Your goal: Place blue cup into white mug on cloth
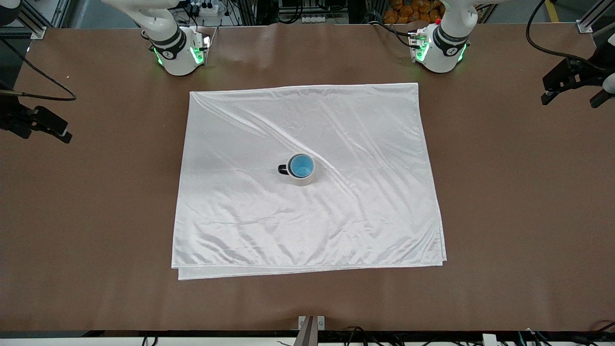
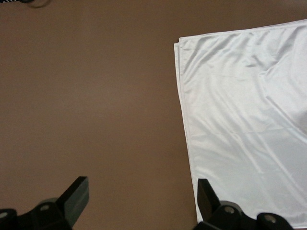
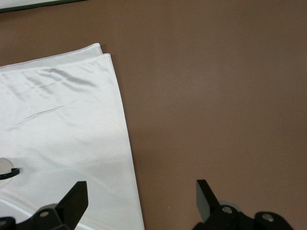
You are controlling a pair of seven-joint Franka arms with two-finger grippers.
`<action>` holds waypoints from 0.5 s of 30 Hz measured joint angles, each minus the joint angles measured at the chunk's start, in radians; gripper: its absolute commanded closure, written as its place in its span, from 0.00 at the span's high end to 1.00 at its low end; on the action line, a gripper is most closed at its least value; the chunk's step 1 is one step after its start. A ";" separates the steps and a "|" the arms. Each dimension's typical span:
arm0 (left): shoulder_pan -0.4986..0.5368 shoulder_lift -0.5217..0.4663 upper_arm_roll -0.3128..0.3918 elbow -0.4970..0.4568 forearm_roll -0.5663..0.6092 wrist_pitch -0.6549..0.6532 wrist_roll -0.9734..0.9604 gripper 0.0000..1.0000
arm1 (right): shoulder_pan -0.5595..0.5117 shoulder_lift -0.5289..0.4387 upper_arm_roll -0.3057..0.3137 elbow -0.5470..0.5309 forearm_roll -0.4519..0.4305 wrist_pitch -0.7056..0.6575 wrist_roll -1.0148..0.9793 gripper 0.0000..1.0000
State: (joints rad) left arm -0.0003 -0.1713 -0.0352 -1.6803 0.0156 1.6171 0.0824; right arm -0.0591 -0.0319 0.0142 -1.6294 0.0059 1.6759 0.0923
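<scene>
The white mug with a black handle stands upright near the middle of the cloth. The blue cup sits inside it, upright. My left gripper is open and empty above bare table beside the cloth's edge, at the left arm's end. My right gripper is open and empty above the cloth's edge at the right arm's end. A sliver of the mug shows at the border of the right wrist view.
The brown table surrounds the cloth on all sides. The cloth is wrinkled and folded in layers, with doubled edges at its corners nearest the front camera. The arm bases stand along the table's edge farthest from that camera.
</scene>
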 measured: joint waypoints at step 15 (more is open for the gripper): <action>0.000 -0.001 0.001 0.000 0.000 -0.066 0.006 1.00 | 0.000 0.003 0.000 0.001 0.000 0.000 0.000 1.00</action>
State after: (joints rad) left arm -0.0002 -0.1720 -0.0345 -1.6800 0.0156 1.5514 0.0888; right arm -0.0588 -0.0288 0.0147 -1.6281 0.0059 1.6763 0.0923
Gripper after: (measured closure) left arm 0.000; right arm 0.000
